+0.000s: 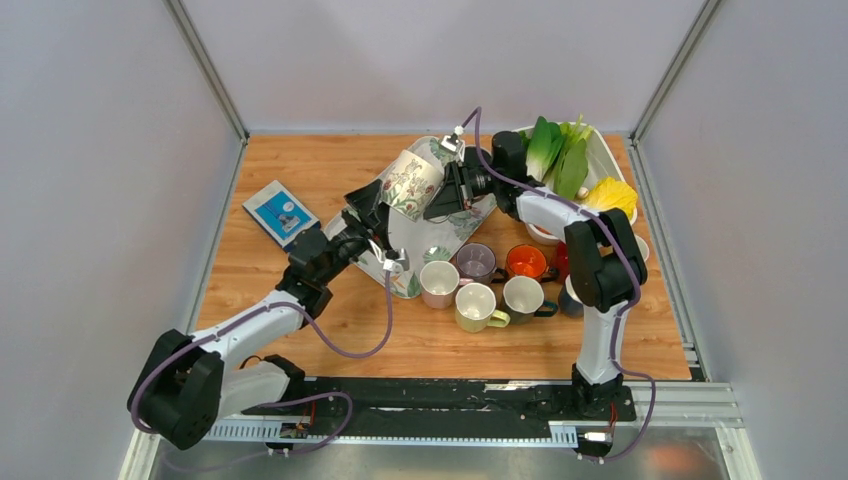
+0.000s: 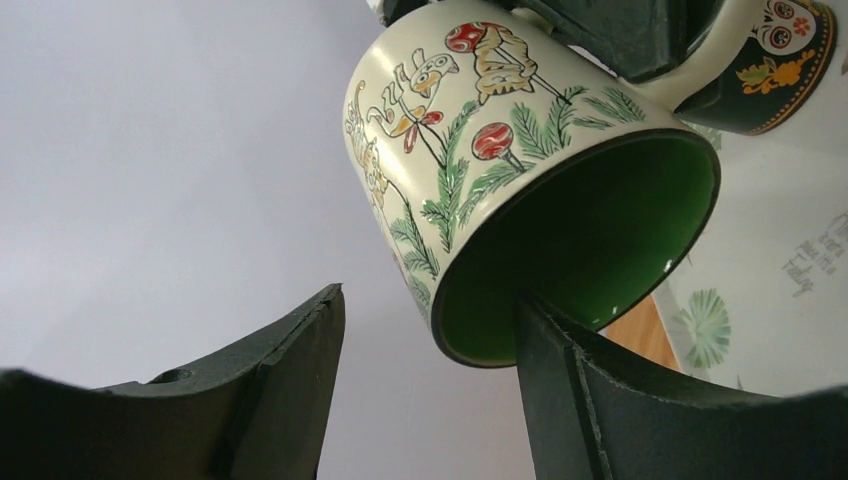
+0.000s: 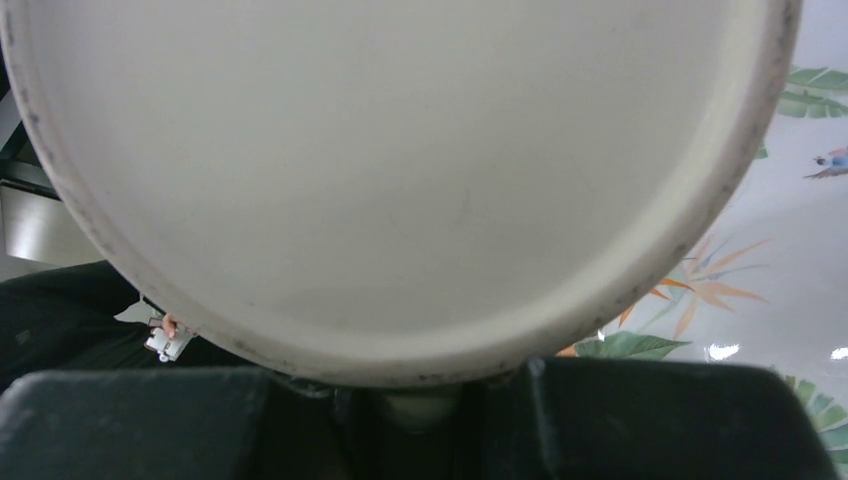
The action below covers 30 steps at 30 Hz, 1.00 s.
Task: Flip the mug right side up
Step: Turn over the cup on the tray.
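The mug [image 1: 412, 185] hangs in the air above the patterned tray [image 1: 452, 228] at the far middle of the table [image 1: 330, 170], carried by the right gripper [image 1: 440, 195]. That gripper comes in from the mug's 3 o'clock side. Its wrist view is filled by the pale base, and its fingers appear clamped on the handle side (the contact itself is mostly hidden).

In the overhead view the mug's long axis is tilted. The green mouth points down toward about 8 o'clock and the base points up toward about 2 o'clock, so the mug is still well short of upright.

The left gripper [image 1: 368, 203] sits just below and beside the mouth, at the mug's 8 o'clock. Its fingers are apart and hold nothing. From its own camera one finger [image 2: 600, 400] crosses in front of the rim; whether it touches I cannot tell.

The coming move likely is a handover: the left gripper closes on the mug's rim and the right gripper lets go.

The tray below is flat and glossy, with bare room under the mug. A cluster of cups [image 1: 478, 285] stands near, at 5 o'clock.
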{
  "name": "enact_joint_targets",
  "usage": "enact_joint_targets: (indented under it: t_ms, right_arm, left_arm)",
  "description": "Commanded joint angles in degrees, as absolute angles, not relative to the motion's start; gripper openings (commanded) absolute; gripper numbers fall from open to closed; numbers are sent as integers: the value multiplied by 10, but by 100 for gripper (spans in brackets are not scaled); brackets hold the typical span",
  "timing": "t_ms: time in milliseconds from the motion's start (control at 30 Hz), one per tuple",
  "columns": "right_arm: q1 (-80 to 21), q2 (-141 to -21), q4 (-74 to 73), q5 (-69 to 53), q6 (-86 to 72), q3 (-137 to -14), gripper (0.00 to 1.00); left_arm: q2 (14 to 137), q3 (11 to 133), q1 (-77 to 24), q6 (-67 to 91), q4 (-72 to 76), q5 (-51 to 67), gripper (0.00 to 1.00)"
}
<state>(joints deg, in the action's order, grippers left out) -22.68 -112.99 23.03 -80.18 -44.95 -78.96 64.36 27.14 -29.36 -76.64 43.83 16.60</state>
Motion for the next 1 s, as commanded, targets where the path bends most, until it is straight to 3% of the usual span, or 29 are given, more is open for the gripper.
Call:
enact_joint_targets:
  t_ms: [0, 67, 200, 300, 333, 367, 467, 567, 667, 833, 967]
  right_arm:
    - [-246, -1121, 273, -861, -427, -827, 0]
    - [-252, -1129, 264, -872, -425, -836, 0]
    - [-261, -1150, 237, -890, -423, -864, 0]
    - [-262, -1150, 246, -885, -422, -862, 0]
    - [-259, -1145, 255, -877, -416, -857, 4]
    - [-256, -1139, 262, -865, -407, -851, 17]
    - [-236, -1108, 264, -807, -360, -831, 48]
    - [-209, -1087, 205, -744, -292, -835, 62]
    - [-180, -1066, 173, -684, -220, -838, 70]
    - [-148, -1008, 93, -597, -11, -840, 74]
    - [-159, -920, 63, -563, 223, -768, 89]
  left_arm:
    - [681, 279, -307, -778, 532, 165, 67]
    - [722, 291, -313, -778, 604, 153, 54]
    - [780, 318, -319, -798, 677, 163, 43]
    - [801, 328, -320, -806, 698, 163, 21]
    - [802, 330, -320, -805, 699, 156, 15]
    - [800, 331, -320, -802, 697, 144, 5]
    - [775, 332, -320, -785, 653, 107, 0]
    - [722, 346, -320, -739, 525, 50, 0]
    - [681, 400, -320, -633, 350, 0, 0]
    - [679, 542, -316, -502, -5, -38, 0]
    - [713, 612, -310, -418, -154, -56, 0]
